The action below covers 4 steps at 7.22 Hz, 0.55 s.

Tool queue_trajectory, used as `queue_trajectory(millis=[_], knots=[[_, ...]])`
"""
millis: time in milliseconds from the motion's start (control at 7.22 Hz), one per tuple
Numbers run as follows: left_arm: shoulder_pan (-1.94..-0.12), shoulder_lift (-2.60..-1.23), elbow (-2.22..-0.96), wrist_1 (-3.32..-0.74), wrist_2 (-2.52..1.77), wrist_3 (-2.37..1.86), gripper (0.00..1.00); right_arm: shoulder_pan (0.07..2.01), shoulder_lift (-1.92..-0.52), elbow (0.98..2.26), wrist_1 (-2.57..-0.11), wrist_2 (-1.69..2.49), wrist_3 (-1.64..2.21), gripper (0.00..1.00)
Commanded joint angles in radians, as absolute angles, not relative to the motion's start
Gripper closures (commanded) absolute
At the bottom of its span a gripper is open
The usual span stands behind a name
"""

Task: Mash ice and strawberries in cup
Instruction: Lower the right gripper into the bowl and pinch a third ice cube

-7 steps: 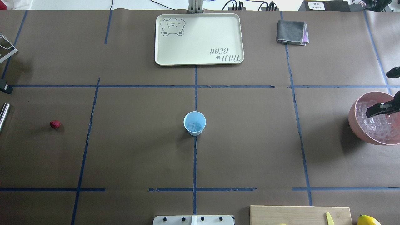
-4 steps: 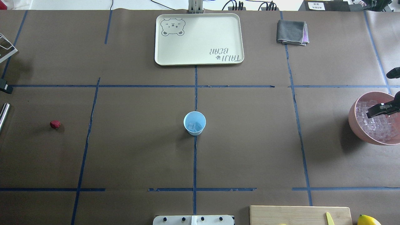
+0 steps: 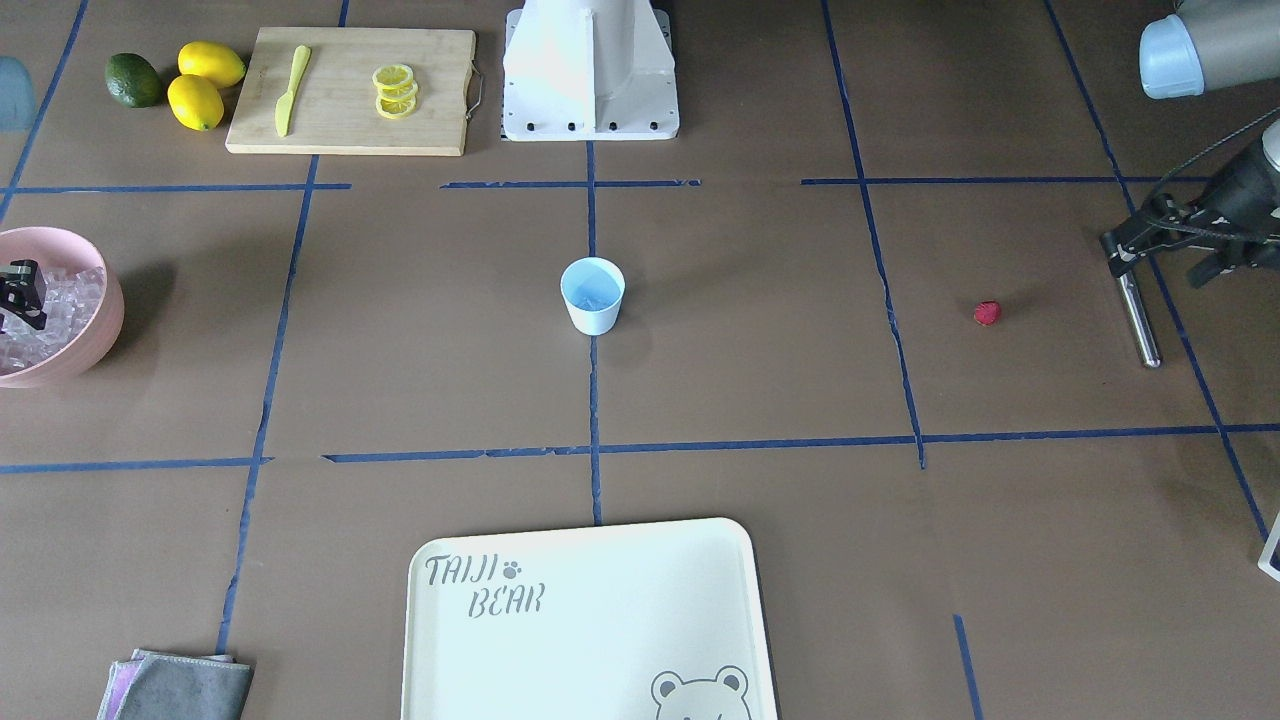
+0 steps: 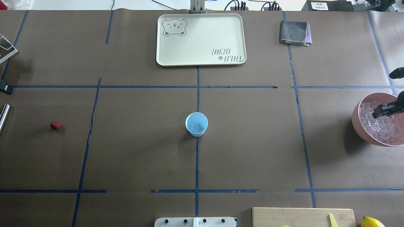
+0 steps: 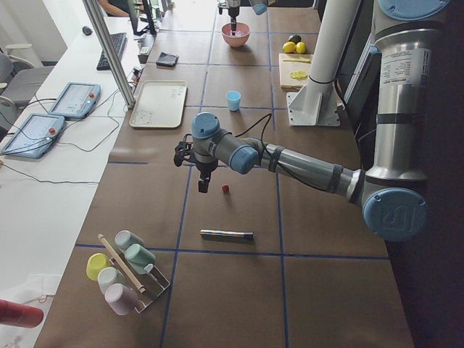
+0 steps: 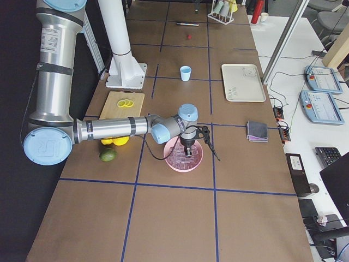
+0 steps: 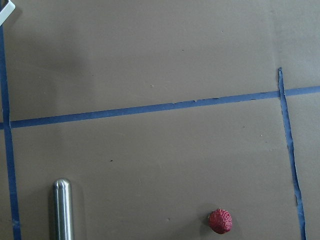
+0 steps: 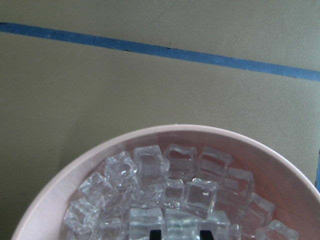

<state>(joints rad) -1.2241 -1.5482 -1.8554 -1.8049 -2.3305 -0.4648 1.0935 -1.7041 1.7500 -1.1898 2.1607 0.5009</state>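
The pale blue cup [image 4: 196,124] stands at the table's centre with a few ice cubes [image 4: 196,127] inside. A heap of ice [image 8: 175,190] fills the pink bowl [image 4: 358,123] at the right edge. My right gripper [image 4: 383,110] hangs low over that heap, open, its two fingertips [image 8: 155,234] apart just above the cubes. The red strawberry [image 4: 55,125] lies alone far left, also in the left wrist view [image 7: 220,221]. My left gripper [image 3: 1155,262] hovers above the table beside it, fingers apart, holding nothing.
A steel rod [image 3: 1140,325] lies near the strawberry. A cream tray [image 4: 202,60] and a folded grey cloth [image 4: 295,32] sit at the far side. A cutting board [image 3: 350,130] with lemon slices and a knife, lemons [image 3: 205,85] and a rack of cups [image 5: 123,272] are nearby.
My right gripper has shifted slightly to the right over the pink bowl. The cup, strawberry and left arm have stayed put.
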Motion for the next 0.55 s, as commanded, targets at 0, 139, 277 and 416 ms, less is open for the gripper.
queue_trajectory(millis=[0, 139, 277, 416], knots=[[-1.224, -1.555, -1.858, -1.804, -2.330, -0.466, 0.00, 1.117, -1.703, 1.752, -1.198, 2.161, 0.499, 1.00], [-1.224, -1.555, -1.856, -1.804, -2.330, -0.466, 0.00, 1.167, -1.707, 1.770, -1.201, 2.178, 0.494, 1.00], [-1.224, -1.555, -1.855, -1.804, -2.330, -0.466, 0.00, 1.219, -1.712, 1.816, -1.231, 2.231, 0.491, 1.00], [-1.224, -1.555, -1.856, -1.804, -2.330, -0.466, 0.00, 1.224, -1.710, 1.892, -1.311, 2.240, 0.489, 1.00]])
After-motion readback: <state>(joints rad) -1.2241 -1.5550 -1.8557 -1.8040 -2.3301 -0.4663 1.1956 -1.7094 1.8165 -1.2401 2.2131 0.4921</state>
